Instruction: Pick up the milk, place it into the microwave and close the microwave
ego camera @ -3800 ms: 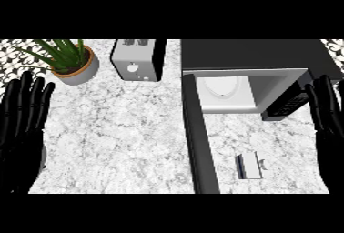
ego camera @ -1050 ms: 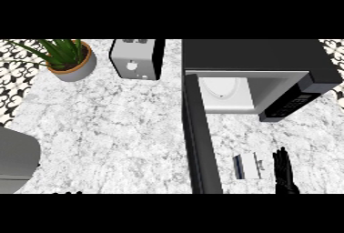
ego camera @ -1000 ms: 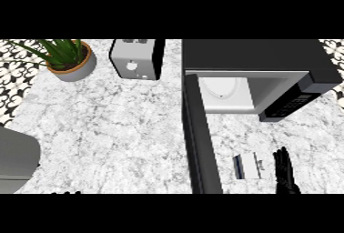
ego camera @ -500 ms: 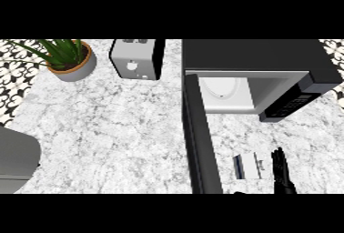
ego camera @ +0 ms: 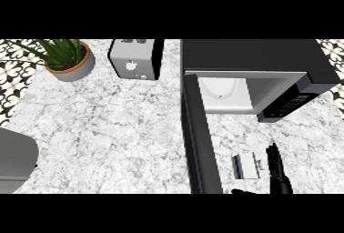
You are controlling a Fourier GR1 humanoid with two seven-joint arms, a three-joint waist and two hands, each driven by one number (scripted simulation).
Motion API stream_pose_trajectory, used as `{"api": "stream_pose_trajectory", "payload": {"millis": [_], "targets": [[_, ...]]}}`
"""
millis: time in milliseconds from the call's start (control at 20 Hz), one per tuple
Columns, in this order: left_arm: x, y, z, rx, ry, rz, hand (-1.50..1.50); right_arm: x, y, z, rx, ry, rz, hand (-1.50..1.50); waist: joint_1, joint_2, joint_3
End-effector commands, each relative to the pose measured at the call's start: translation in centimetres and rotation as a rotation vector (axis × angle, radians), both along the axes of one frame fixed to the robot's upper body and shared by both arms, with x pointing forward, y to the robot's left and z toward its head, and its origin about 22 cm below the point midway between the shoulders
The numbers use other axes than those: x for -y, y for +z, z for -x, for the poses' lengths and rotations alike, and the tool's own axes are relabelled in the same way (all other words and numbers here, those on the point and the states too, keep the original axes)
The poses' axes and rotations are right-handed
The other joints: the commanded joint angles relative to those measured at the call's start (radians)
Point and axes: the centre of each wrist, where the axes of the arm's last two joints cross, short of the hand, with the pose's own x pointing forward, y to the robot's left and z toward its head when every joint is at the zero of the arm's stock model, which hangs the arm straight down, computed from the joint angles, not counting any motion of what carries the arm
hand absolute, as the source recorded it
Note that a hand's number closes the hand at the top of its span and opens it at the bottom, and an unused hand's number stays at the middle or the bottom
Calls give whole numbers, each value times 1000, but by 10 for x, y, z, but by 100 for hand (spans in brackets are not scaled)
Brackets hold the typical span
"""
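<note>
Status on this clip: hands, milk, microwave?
Right robot hand open beside milk carton, no grasp seen. Left hand out of view. Microwave door open, nothing blocking.

veined marble counter [ego camera: 121, 127], brushed-metal toaster [ego camera: 134, 64], matt black microwave [ego camera: 255, 57], terracotta-rimmed pot [ego camera: 73, 69]

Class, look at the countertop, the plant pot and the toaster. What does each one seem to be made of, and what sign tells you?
Countertop: probably polished marble or stone, white with grey veining.
Plant pot: likely ceramic or clay, with a matte grey wall and an orange-brown rim.
Toaster: seemingly brushed metal, with a silver-grey face and a black side that may be plastic.
</note>
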Motion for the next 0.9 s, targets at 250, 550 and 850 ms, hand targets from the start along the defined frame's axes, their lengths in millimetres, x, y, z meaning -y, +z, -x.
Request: {"api": "stream_pose_trajectory", "payload": {"millis": [250, 550, 850], "targets": [[-19, -13, -2, 15, 5, -23, -150, 6, 5, -26, 10, 2, -48, -150, 6, 2, 12], [-13, -10, 7, -2, -22, -3, -150, -26, -6, -21, 41, -98, 18, 150, 4, 2, 12], [-6, -25, 5, 3, -5, 4, -150, -31, 5, -59, 74, -135, 125, 150, 10, 4, 13]]}}
